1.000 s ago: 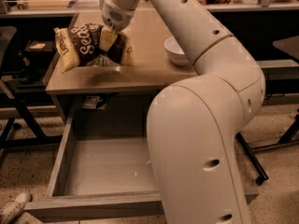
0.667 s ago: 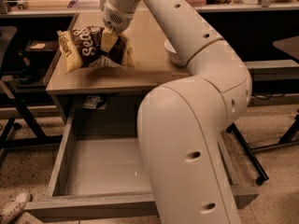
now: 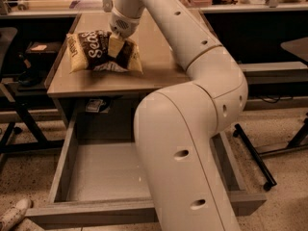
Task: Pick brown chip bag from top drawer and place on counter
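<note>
directly under hand (image 3: pixel 115 45), gripped brown chip bag (image 3: pixel 91 53)

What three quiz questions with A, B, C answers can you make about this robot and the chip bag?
1. Where is the brown chip bag?
A) on the floor
B) on the counter
C) on a shelf

2. What colour is the top drawer inside?
A) grey
B) red
C) green

3. How is the top drawer?
A) shut
B) pulled open
C) lying on the counter

Answers:
1 B: the bag lies on the beige counter, with the gripper right at its upper edge.
2 A: the drawer's bare bottom and walls are grey.
3 B: the drawer sticks out below the counter, so you can see down into it.
</note>
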`<state>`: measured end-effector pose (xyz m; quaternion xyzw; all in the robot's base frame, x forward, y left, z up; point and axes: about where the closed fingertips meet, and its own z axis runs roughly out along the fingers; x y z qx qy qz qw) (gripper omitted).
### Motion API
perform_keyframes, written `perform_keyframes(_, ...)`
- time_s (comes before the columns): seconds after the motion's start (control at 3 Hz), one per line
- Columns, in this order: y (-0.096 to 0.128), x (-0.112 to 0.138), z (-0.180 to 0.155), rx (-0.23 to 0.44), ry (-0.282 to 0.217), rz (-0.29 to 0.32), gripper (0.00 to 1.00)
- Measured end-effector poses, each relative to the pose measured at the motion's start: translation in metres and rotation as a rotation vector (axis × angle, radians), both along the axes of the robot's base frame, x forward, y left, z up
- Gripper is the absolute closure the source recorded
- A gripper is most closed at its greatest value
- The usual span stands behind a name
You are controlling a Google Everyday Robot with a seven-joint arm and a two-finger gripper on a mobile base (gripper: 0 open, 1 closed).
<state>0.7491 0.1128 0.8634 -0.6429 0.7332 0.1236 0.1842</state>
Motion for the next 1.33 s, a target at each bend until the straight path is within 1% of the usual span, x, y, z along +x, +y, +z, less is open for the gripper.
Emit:
perform_keyframes(0.33, 0.0, 0.0004, -0.0004, 0.0, 0.0, -0.001, 0.82)
perform_keyframes(1.33, 0.0001, 0.0005, -0.0004, 0.0, 0.0, -0.001, 0.13)
